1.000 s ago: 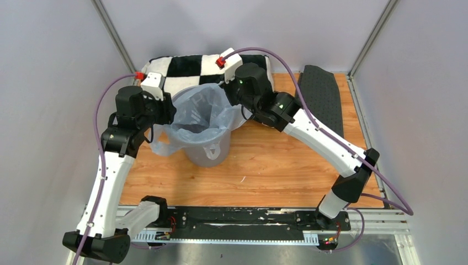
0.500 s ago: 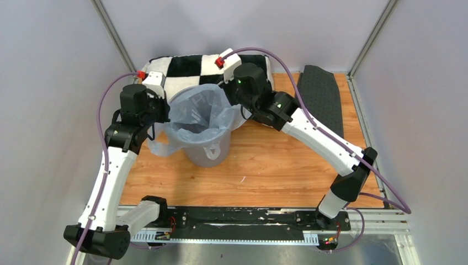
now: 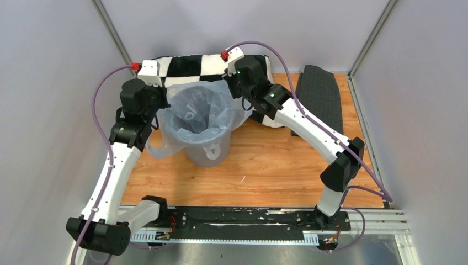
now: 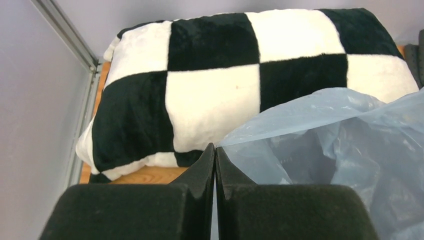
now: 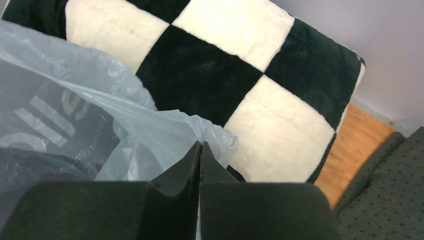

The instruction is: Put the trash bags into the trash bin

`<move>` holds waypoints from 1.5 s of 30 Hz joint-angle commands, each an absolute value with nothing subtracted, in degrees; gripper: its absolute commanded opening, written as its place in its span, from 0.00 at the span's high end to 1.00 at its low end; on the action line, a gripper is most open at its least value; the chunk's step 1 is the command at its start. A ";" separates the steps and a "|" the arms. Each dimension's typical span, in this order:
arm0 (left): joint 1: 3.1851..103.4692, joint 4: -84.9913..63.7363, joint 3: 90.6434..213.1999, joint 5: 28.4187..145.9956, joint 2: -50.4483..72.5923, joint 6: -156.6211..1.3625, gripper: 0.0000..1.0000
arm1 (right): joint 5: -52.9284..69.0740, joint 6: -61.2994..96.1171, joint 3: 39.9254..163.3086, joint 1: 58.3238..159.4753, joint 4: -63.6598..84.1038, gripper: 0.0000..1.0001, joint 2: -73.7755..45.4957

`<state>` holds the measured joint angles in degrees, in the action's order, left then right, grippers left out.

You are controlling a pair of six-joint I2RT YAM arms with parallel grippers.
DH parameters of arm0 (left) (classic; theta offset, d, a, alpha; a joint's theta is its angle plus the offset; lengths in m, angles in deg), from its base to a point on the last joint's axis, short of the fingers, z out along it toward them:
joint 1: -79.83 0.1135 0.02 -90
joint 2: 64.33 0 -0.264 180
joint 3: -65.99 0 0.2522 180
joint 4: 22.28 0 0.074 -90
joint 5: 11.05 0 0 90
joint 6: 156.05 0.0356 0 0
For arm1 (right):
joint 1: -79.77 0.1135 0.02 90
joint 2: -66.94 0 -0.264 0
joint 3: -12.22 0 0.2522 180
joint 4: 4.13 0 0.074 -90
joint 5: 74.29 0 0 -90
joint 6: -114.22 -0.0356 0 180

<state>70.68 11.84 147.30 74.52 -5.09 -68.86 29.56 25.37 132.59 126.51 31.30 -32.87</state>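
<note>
The pale blue-grey trash bag hangs open into the round grey trash bin on the wooden table. Its mouth is stretched above the bin's rim. My left gripper is shut on the bag's left edge; the film runs from between its tips. My right gripper is shut on the bag's right edge; a crumpled fold pokes out past its tips. White lettering shows on the bag. A loose flap hangs outside the bin on the left.
The black-and-white checkered pillow lies right behind the bin, against the back wall. A dark grey textured mat lies at the back right. Metal frame posts stand at the back corners.
My left gripper has moved toward the back and upward, and my right gripper downward, with the bag's edges. The bag's mouth now stands higher on the left and wider above the bin.
</note>
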 commanded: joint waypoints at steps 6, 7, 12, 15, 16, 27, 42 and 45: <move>70.60 -2.39 142.73 68.50 0.68 -68.37 1.00 | 20.92 16.05 136.89 119.98 27.73 1.00 -37.87; 70.67 -3.18 142.42 67.96 1.24 -68.34 1.00 | 20.12 15.30 137.04 119.43 27.73 1.00 -38.46; 71.86 -4.39 142.34 68.81 4.36 -69.78 1.00 | 15.04 11.20 136.45 117.03 27.62 1.00 -40.80; 72.15 -5.08 142.09 69.85 5.68 -70.99 1.00 | 12.36 9.15 135.50 115.93 27.39 1.00 -41.60; 72.32 -5.24 142.07 70.15 6.22 -71.44 1.00 | 11.66 8.58 135.35 115.59 27.38 1.00 -41.99; 74.71 -3.24 142.82 71.47 9.36 -77.16 0.97 | 7.86 4.81 129.73 114.65 26.58 1.00 -43.25; 74.90 15.81 154.68 52.52 4.14 -85.96 0.37 | 7.85 1.73 122.55 114.64 24.99 1.00 -38.47; 76.41 19.70 151.44 50.48 -0.51 -89.24 0.36 | 7.74 1.08 121.04 114.66 24.27 1.00 -37.77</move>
